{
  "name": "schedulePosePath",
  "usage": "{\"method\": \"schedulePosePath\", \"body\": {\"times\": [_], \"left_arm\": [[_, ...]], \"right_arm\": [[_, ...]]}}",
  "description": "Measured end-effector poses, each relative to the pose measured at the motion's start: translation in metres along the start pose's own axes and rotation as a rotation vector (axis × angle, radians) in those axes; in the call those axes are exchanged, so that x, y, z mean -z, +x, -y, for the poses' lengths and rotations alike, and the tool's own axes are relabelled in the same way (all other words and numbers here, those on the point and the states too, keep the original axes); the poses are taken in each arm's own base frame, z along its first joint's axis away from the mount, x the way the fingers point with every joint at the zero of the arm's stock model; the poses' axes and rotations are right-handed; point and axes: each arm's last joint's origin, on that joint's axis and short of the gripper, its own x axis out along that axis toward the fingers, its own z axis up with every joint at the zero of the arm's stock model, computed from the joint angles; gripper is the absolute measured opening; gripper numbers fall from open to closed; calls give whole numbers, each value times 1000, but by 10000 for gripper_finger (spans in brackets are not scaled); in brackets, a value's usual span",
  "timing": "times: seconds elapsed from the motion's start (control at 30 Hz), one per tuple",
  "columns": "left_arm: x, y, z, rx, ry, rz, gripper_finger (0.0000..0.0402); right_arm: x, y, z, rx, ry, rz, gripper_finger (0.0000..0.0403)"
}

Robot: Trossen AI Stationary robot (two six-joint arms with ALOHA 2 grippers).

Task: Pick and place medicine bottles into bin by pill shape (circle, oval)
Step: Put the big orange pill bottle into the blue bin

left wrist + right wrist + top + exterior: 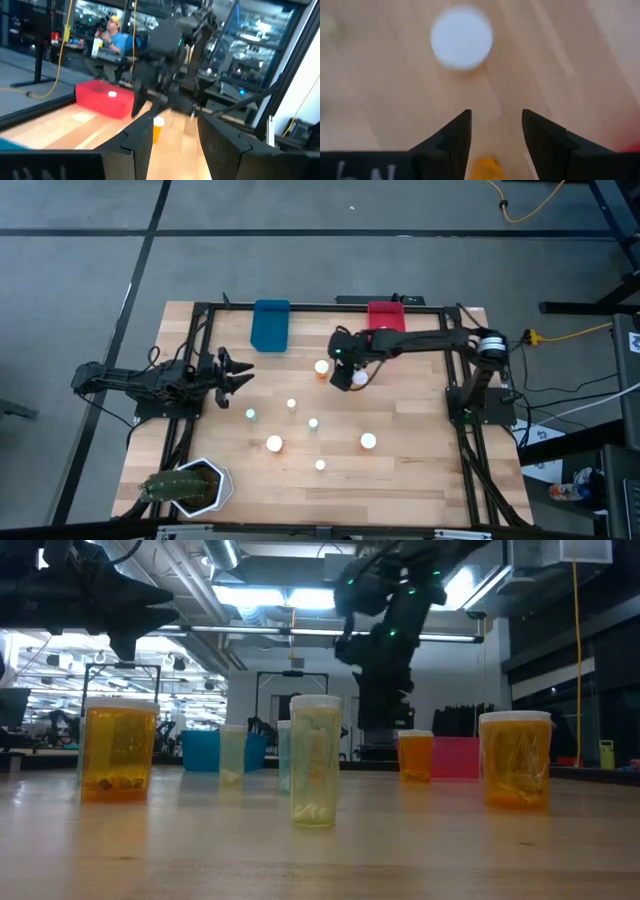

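Note:
Several small white-capped medicine bottles stand upright on the wooden table (420, 470), among them an amber one (321, 367) and one beside my right gripper (358, 377). My right gripper (346, 377) hangs above the table's far middle, pointing down, open and empty. In the right wrist view (495, 120) a white cap (461, 37) lies ahead of its fingertips, untouched, and an amber shape (487, 167) shows low between the fingers. My left gripper (238, 373) is open and empty at the table's left. Its wrist view (175, 127) looks toward the amber bottle (157, 127).
A blue bin (270, 325) and a red bin (387, 315) stand at the far edge. A green plant in a white pot (188, 488) sits at the near left corner. More bottles (274, 444) (368, 441) stand in the table's middle. A person sits beyond the table (111, 37).

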Motion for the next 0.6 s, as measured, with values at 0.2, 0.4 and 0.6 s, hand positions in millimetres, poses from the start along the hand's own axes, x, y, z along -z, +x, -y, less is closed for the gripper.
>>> {"method": "schedulePosePath", "body": {"times": [0.2,0.4,0.6], "left_arm": [[-2,0,0,5,-5,18,147],[-1,0,0,3,-4,13,147],[1,0,0,-4,1,-14,147]], "right_arm": [[-17,30,-6,16,-114,-89,174],[-23,41,-9,15,-122,-87,174],[-22,48,-11,6,-144,-90,174]]}}
